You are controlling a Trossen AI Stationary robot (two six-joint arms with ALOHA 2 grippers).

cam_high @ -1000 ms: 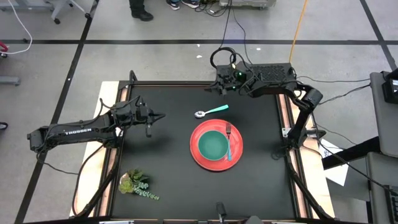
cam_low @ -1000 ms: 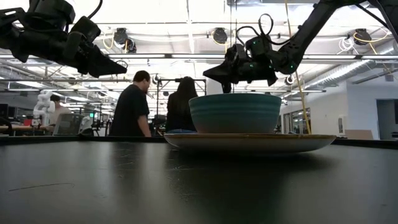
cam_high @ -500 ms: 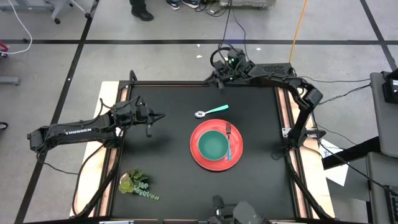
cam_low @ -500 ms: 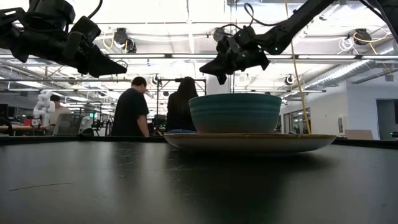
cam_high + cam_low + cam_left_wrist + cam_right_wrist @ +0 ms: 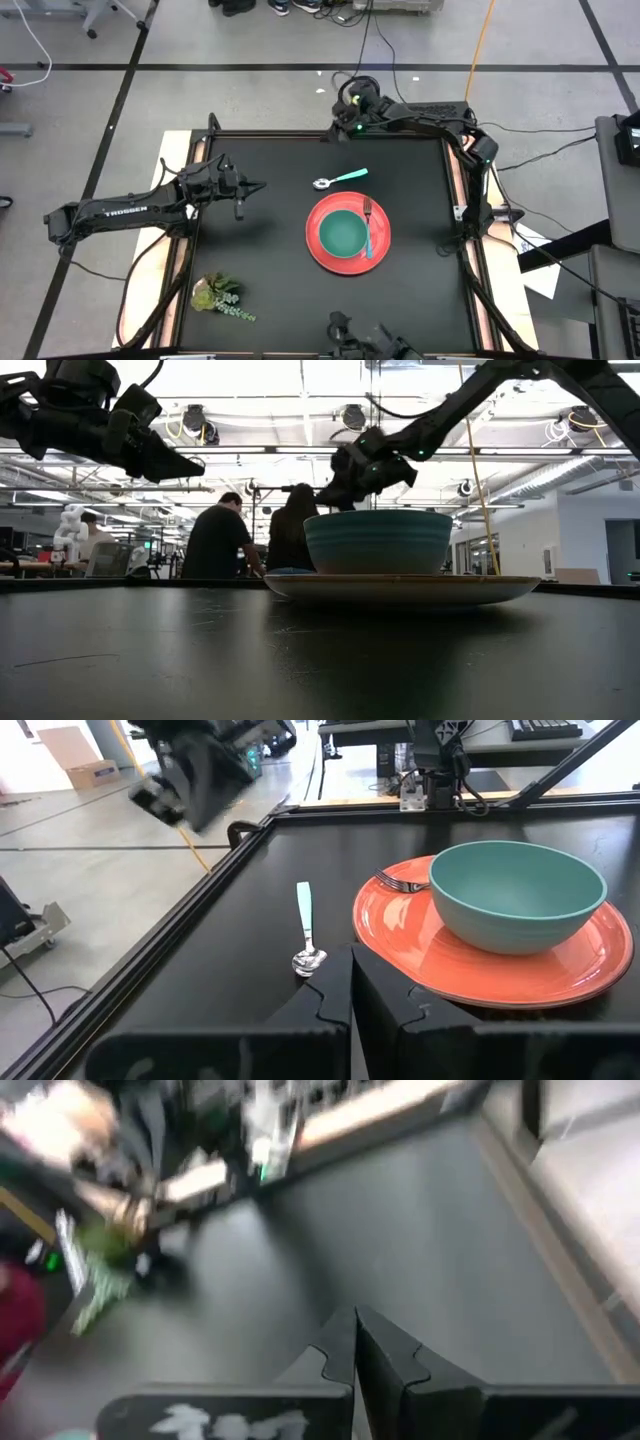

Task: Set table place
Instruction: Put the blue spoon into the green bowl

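Note:
A round red plate [image 5: 318, 258] lies flat on the black table [image 5: 260, 250], right of centre. A teal bowl [image 5: 342, 233] stands on it. A blue-handled fork [image 5: 368, 228] lies on the plate along the bowl's right side. Beyond the plate, a teal-handled spoon [image 5: 338, 179] lies flat on the table. My left gripper [image 5: 256, 186] hovers shut at the left, level, pointing at the plate [image 5: 470, 975] and spoon [image 5: 306, 928]. My right gripper [image 5: 342, 122] hangs shut above the table's far edge, clear of everything.
A leafy green sprig [image 5: 220, 297] lies at the near left corner. Pale wooden strips [image 5: 178, 250] run along the left and right sides. Cables and the right arm's base [image 5: 440, 115] crowd the right edge. Two people [image 5: 215, 540] stand in the room behind the table.
My right gripper has drawn back from over the table toward its far edge and a little to the left. It has tipped from pointing steeply down to nearly level and has stayed shut. The plate, bowl, fork and spoon have not moved.

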